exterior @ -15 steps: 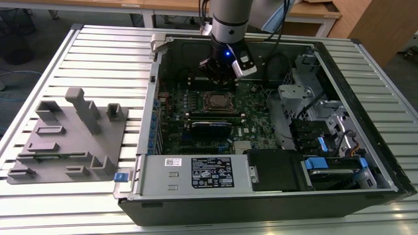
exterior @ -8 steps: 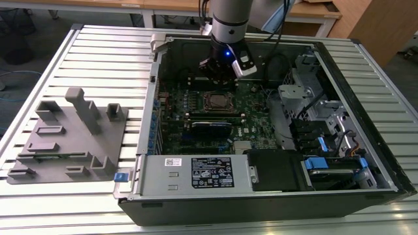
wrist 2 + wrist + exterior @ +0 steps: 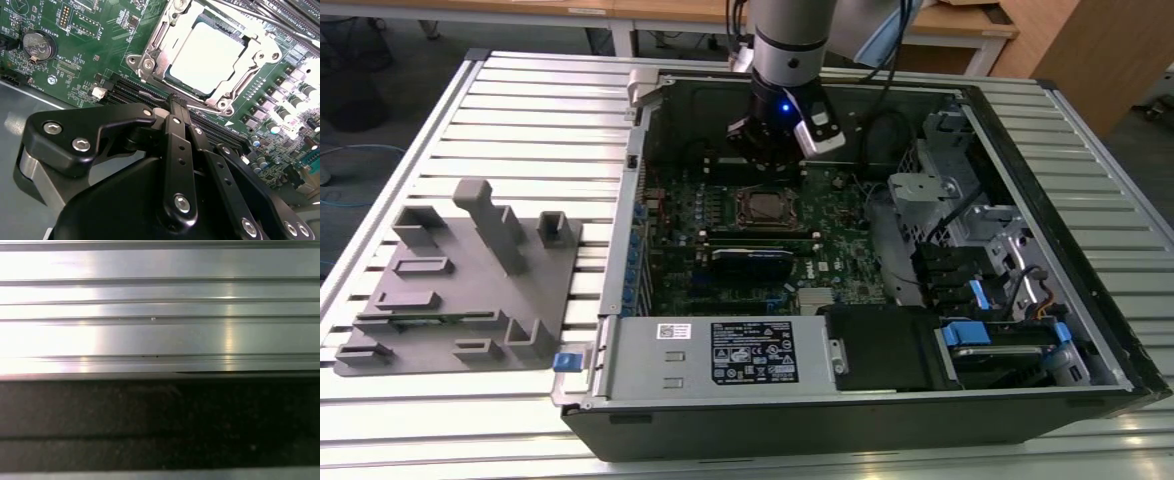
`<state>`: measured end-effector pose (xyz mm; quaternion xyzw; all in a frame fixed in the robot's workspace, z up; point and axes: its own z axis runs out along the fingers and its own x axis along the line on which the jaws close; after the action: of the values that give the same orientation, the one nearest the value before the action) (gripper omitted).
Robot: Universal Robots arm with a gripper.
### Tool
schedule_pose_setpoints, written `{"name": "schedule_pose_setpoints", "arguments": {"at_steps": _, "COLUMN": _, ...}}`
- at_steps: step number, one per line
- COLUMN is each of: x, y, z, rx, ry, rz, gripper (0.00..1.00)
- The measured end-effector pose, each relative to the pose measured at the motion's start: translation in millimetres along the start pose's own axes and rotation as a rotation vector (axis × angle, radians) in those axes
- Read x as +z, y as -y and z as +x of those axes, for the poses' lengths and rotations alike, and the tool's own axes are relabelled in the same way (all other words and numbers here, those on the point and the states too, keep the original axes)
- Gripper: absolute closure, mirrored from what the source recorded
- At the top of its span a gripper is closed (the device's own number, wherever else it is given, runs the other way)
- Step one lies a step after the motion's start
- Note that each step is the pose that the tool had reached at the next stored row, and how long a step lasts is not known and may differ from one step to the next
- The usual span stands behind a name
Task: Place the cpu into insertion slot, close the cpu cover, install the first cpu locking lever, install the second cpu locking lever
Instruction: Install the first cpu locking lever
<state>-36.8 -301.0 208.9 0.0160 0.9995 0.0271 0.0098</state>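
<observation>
Slatted metal table [image 3: 520, 100] carries the open computer case [image 3: 624, 250]. Green motherboard [image 3: 841, 265] lies flat inside. Arm is reaching down into the case, gripper [image 3: 172, 102] low over the board, just beside the socket. Fingers drawn together, nothing seen between them. In the second wrist view the cpu cover [image 3: 150, 67] lies down around the cpu [image 3: 207, 55], whose silver face shows through the cut-out. So the chip sits in the insertion slot [image 3: 765, 205]. Cannot tell whether the levers are latched. Risk, as judged: narrow tips could slide off a thin lever and strike the long black slots [image 3: 127, 90] below. A cover not fully flat could load the chip unevenly.
</observation>
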Motion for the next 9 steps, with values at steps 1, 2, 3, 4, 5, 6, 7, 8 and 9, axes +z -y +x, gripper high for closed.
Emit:
{"name": "schedule_pose_setpoints", "arguments": {"at_steps": 1, "x": -0.1, "y": 0.0, "z": 0.0, "rx": 0.000, "ry": 0.0006, "rz": 0.0000, "gripper": 0.89}}
{"name": "schedule_pose_setpoints", "arguments": {"at_steps": 2, "x": -0.1, "y": 0.1, "z": 0.1, "rx": 0.000, "ry": 0.0032, "rz": 0.0002, "gripper": 0.89}}
{"name": "schedule_pose_setpoints", "arguments": {"at_steps": 3, "x": -0.2, "y": 0.1, "z": 0.1, "rx": 0.000, "ry": 0.0071, "rz": 0.0002, "gripper": 0.89}}
{"name": "schedule_pose_setpoints", "arguments": {"at_steps": 4, "x": -0.2, "y": 0.1, "z": 0.1, "rx": 0.001, "ry": 0.0120, "rz": 0.0002, "gripper": 0.89}}
{"name": "schedule_pose_setpoints", "arguments": {"at_steps": 5, "x": -0.2, "y": 0.1, "z": 0.1, "rx": 0.002, "ry": 0.0174, "rz": -0.0001, "gripper": 0.89}}
{"name": "schedule_pose_setpoints", "arguments": {"at_steps": 6, "x": -0.1, "y": 0.1, "z": 0.1, "rx": 0.003, "ry": 0.0220, "rz": -0.0004, "gripper": 0.89}}
{"name": "schedule_pose_setpoints", "arguments": {"at_steps": 7, "x": -0.1, "y": 0.1, "z": 0.1, "rx": 0.006, "ry": 0.0263, "rz": -0.0014, "gripper": 0.89}}
{"name": "schedule_pose_setpoints", "arguments": {"at_steps": 8, "x": -0.1, "y": 0.1, "z": 0.1, "rx": 0.009, "ry": 0.0287, "rz": -0.0022, "gripper": 0.89}}
{"name": "schedule_pose_setpoints", "arguments": {"at_steps": 9, "x": 0.0, "y": 0.0, "z": 0.0, "rx": 0.010, "ry": 0.0290, "rz": -0.0024, "gripper": 0.89}}
